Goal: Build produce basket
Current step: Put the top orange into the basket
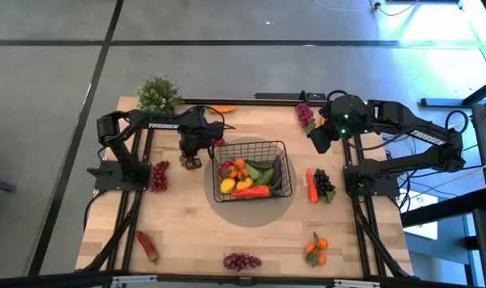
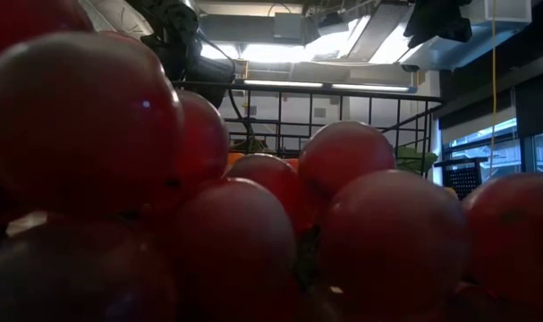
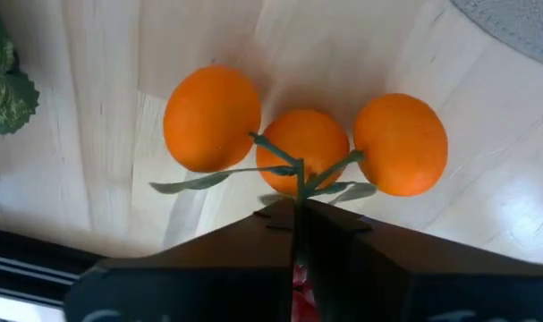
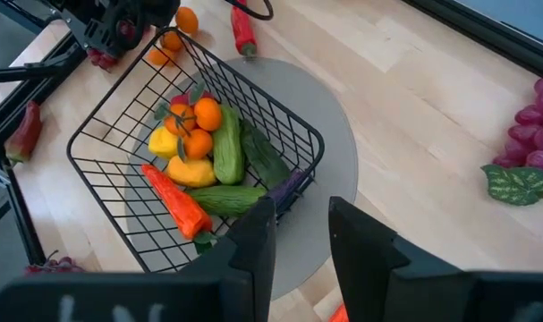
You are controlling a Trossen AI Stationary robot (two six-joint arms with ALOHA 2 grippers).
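My low camera is almost wholly blocked by a grape bunch (image 2: pixel 253 215) pressed up against the lens; behind it I make out the top wires of the basket (image 2: pixel 343 107) and the room beyond. From overhead, the left gripper (image 1: pixel 193 152) hides most of what it carries. Its wrist camera settles that: the fingers (image 3: pixel 253 259) are pressed together on the green stem of an orange cluster (image 3: pixel 302 143), three oranges hanging just ahead of the tips, above bare table (image 3: pixel 101 107).

The basket (image 1: pixel 283 149) sits on a grey round mat (image 1: pixel 251 208) just beside that gripper, toward the right arm. A small red pepper (image 4: pixel 242 31) lies near the basket's rim on the left gripper's side.

The right gripper (image 4: pixel 300 241) hovers with its fingers spread and nothing between them, held above the table beside the basket. A purple grape bunch with a leaf (image 4: pixel 530 134) lies off to its side.

In the basket I see another orange cluster (image 4: pixel 192 125), lemons (image 4: pixel 168 143), cucumbers (image 4: pixel 228 148), a carrot (image 4: pixel 177 201) and part of an eggplant (image 4: pixel 289 183).
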